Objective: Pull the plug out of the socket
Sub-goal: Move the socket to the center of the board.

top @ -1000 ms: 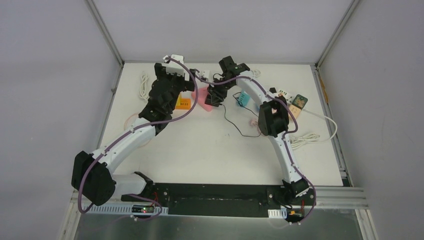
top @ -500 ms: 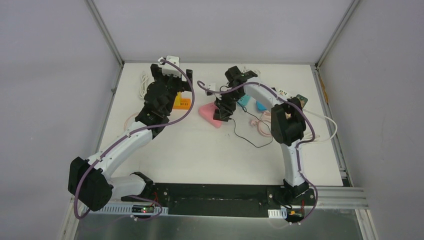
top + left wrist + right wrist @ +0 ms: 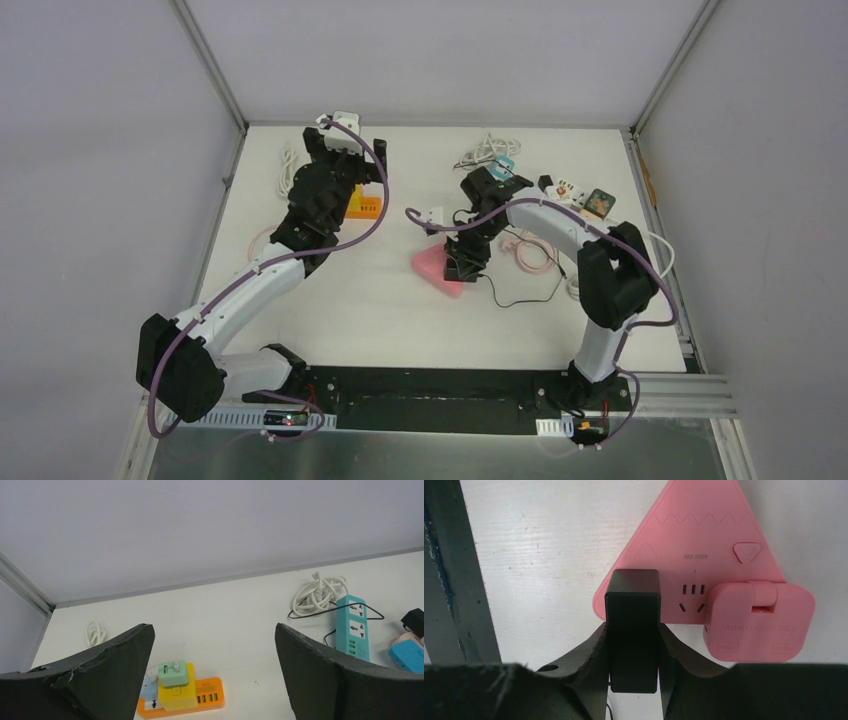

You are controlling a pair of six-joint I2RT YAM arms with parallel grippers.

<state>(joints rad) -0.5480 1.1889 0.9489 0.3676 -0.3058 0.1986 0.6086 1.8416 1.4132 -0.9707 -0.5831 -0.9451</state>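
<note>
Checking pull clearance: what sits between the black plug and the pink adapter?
Right wrist view: unused outlet slots of the pink socket, and lower down one finger of the right hand gripping the black plug.

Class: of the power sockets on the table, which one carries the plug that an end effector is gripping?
The pink triangular socket: the right end effector pinches the black plug in it. The orange strip and teal strip lie apart, ungripped.

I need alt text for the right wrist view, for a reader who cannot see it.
The right gripper is closed on a black plug that sits in a pink triangular power socket on a white table. A square pink adapter occupies the socket's right side.
</note>
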